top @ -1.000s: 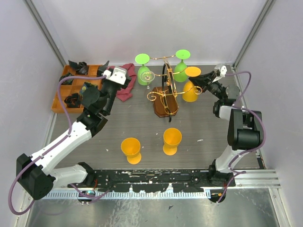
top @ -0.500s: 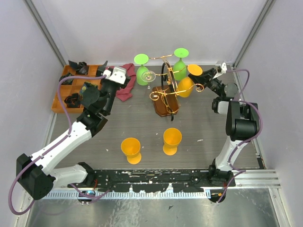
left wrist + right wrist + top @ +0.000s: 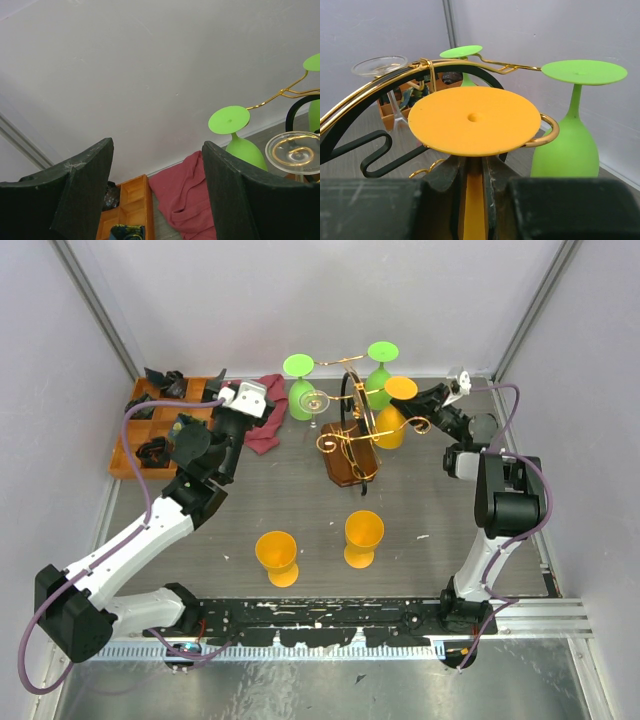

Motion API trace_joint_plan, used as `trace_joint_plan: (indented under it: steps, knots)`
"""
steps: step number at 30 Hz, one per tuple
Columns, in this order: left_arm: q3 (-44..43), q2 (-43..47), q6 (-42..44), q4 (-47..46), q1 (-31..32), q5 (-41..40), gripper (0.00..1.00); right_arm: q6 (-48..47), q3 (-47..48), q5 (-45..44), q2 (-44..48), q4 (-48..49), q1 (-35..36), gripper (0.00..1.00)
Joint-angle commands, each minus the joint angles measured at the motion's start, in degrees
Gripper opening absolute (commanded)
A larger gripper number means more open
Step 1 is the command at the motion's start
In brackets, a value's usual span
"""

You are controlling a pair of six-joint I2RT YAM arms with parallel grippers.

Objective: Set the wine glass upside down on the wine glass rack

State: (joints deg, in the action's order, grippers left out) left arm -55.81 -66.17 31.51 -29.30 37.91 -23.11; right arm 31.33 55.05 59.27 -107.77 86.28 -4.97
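Top view, far left: compartmented wooden tray against the left wall, dark items in its cells, too small to name.

Left gripper sits at the upper left, just right of the tray. Its jaws are spread wide with nothing between them; wall, tray and red cloth show through the gap in the left wrist view.

Red cloth is crumpled on the table just right of that gripper.

Lower centre: two spare orange glasses stand apart from each other, well clear of everything else.

Upper centre: left green glass hangs upside down, foot up, at the rack's left side. A clear glass is just beside it, also inverted.

Wine glass rack: gold scroll arms, dark arched post, brown oval base, centre of the frame.

Right green glass hangs inverted at the rack's upper right.

Orange wine glass is upside down at the rack's right side, foot uppermost, bowl beside a gold curl. In the right wrist view a gold curl shows just under the foot's right edge. Cannot tell if the foot rests on the wire.

Right gripper, upper right: jaws closed narrowly on the orange wine glass's stem, just below the foot.
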Motion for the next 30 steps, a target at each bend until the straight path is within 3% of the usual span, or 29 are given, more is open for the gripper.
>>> trace_joint_plan:
  steps: [1, 13, 19, 30]
  knots:
    - [0.0, -0.6, 0.6, -2.1, -0.3, -0.5, 0.78, -3.1, 3.0, -0.7, 1.0, 1.3, 1.0, 0.01]
    - [-0.1, -1.1, 1.5, -2.2, -0.4, -0.6, 0.78, -11.4, 5.0, -5.6, 2.1, -10.4, 2.2, 0.01]
    - [-0.2, -1.1, 1.5, -2.3, -0.7, -0.4, 0.78, -13.6, 2.4, -11.9, 3.8, -10.8, 1.6, 0.01]
    - [0.1, -1.1, 1.5, -2.2, -1.0, 0.1, 0.78, -14.6, -2.0, -15.0, 6.7, -10.1, -1.0, 0.01]
